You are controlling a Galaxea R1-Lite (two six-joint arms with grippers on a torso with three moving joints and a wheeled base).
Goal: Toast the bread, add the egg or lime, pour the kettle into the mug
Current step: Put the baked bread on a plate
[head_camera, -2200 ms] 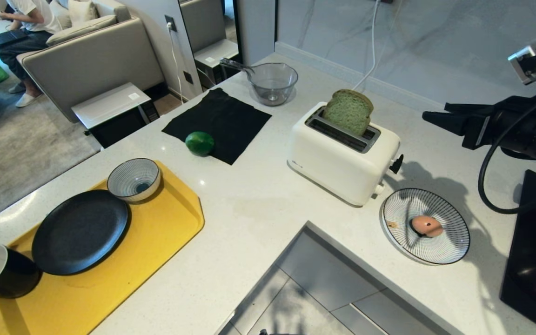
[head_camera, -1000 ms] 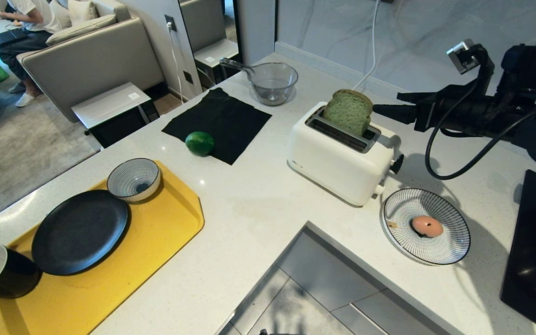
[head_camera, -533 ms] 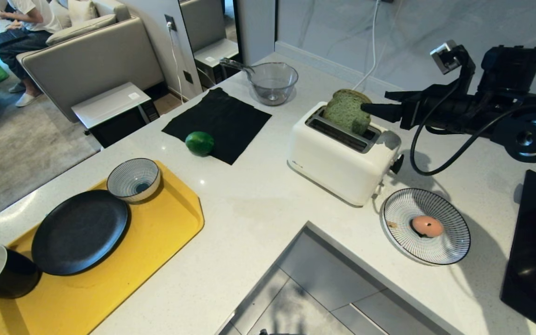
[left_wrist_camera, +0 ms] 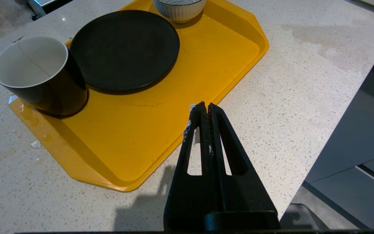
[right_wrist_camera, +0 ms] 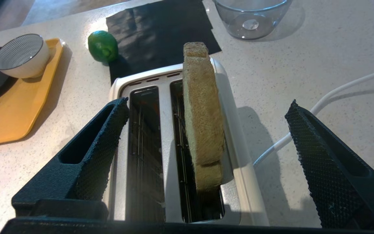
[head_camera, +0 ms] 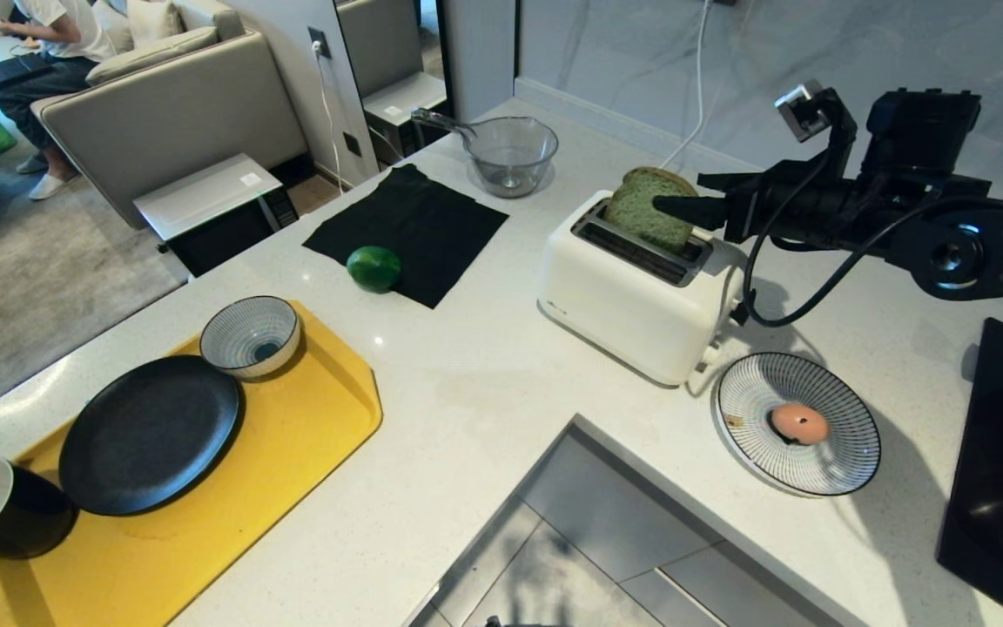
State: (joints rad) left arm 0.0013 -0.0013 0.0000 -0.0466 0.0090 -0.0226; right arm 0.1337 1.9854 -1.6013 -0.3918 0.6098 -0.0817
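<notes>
We see the bread (head_camera: pixel 648 210) standing upright in the back slot of the white toaster (head_camera: pixel 636 300), its top half sticking out. Our right gripper (right_wrist_camera: pixel 206 136) hovers over the toaster with its jaws spread wide, one finger on each side of the slice, touching nothing. The egg (head_camera: pixel 798 423) lies on a striped plate (head_camera: pixel 850 457) beside the toaster. The lime (head_camera: pixel 373 267) sits at the edge of a black cloth (head_camera: pixel 419 222). Our left gripper (left_wrist_camera: pixel 205 112), jaws pressed together, hangs to the right of the yellow tray (left_wrist_camera: pixel 135 143), where the mug (left_wrist_camera: pixel 41 79) stands.
</notes>
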